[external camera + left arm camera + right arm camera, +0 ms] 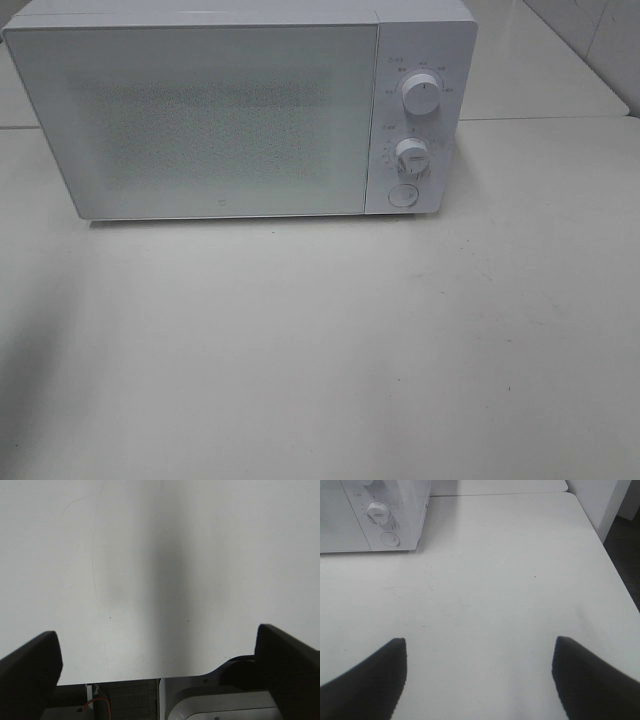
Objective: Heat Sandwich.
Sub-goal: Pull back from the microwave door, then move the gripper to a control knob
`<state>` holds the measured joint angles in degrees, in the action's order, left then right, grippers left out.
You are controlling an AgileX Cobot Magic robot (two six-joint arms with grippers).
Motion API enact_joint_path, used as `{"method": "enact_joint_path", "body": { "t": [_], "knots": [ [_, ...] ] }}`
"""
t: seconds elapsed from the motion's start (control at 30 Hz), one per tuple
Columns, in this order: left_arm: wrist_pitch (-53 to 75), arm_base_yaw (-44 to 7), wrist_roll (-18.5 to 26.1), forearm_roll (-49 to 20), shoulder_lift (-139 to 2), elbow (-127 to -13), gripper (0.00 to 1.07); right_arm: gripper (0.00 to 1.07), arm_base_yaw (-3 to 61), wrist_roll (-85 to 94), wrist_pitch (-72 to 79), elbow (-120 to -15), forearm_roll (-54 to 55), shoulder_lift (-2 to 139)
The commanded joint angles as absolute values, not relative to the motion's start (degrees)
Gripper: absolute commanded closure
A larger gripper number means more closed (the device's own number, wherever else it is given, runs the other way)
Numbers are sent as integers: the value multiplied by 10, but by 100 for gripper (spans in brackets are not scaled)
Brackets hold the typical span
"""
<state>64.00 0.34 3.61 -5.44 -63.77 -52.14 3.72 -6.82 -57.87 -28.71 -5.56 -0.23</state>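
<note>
White covers nearly everything: a pale table (320, 350) carries a white microwave (220, 110) at its far side, its door (200, 120) shut, with an upper dial (421, 95), a lower dial (411, 155) and a round button (402, 195) down its right panel. The sandwich shows in no view, so its direction from either gripper cannot be told. The right gripper (480, 650), jaws spread and empty, sees that panel far to its left and seems the nearer arm, while the left gripper (157, 652), jaws spread wide and empty, sees only bare table and its near edge.
</note>
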Motion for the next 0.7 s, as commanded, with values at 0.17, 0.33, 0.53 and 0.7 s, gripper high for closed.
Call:
{"method": "enact_joint_path", "body": {
  "t": [0.17,0.33,0.53,0.7],
  "knots": [
    [654,15,41,-58,-542,-468,9,32,36,-73,-571,-288,-55,-18],
    [645,15,53,-58,-466,-419,9,32,36,-73,-571,-288,-55,-18],
    [637,15,53,-57,-371,-383,9,32,36,-73,-571,-288,-55,-18],
    [638,15,53,-56,-296,-358,9,32,36,-73,-571,-288,-55,-18]
  ]
}}
